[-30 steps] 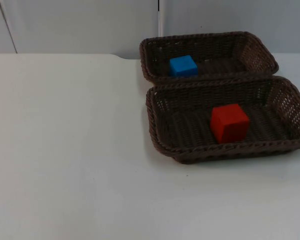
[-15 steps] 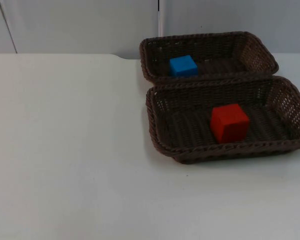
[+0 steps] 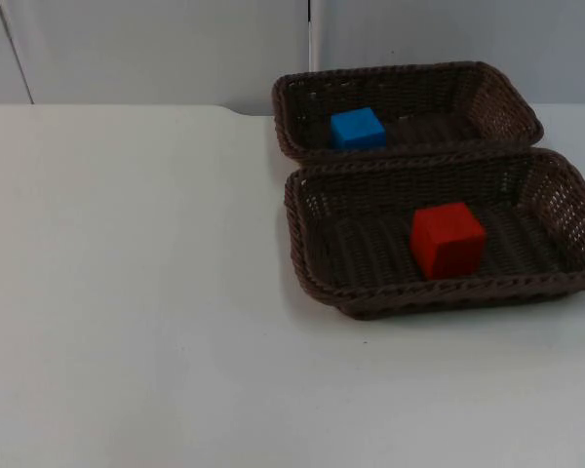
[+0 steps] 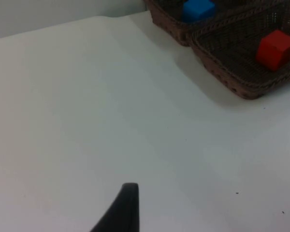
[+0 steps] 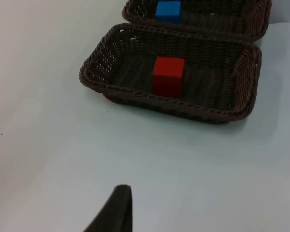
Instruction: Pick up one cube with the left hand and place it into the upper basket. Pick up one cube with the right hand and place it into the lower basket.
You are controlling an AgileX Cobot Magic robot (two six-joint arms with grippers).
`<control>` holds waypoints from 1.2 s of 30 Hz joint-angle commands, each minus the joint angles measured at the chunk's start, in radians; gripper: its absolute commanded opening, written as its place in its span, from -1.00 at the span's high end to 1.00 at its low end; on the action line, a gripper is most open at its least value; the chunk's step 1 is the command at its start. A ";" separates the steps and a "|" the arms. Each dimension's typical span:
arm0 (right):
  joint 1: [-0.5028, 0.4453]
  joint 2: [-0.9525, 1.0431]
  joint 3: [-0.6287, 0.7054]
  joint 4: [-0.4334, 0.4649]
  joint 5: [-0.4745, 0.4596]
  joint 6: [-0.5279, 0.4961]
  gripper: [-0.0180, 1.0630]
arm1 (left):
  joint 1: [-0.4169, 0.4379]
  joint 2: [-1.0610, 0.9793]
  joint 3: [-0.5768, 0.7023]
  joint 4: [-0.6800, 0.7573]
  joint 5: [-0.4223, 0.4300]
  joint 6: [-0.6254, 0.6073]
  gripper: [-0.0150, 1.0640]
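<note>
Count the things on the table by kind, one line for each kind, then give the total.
Wicker baskets: 2, the upper basket and the lower basket
Cubes: 2, the blue cube in the upper basket and the red cube in the lower basket
Total: 4

A blue cube (image 3: 357,128) sits in the upper basket (image 3: 507,107); a red cube (image 3: 448,240) sits in the lower basket (image 3: 312,244).
</note>
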 commanded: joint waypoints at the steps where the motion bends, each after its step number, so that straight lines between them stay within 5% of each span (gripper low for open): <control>1: -0.003 -0.002 0.006 0.003 -0.013 -0.012 -0.99 | 0.002 -0.004 0.006 0.003 0.002 -0.004 -0.98; 29: -0.006 -0.002 0.006 0.003 -0.015 -0.012 -0.99 | 0.002 -0.004 0.006 0.001 0.002 -0.004 -0.98; 36: -0.144 -0.002 0.006 0.003 -0.015 -0.012 -0.99 | 0.002 -0.004 0.006 0.001 0.002 -0.004 -0.98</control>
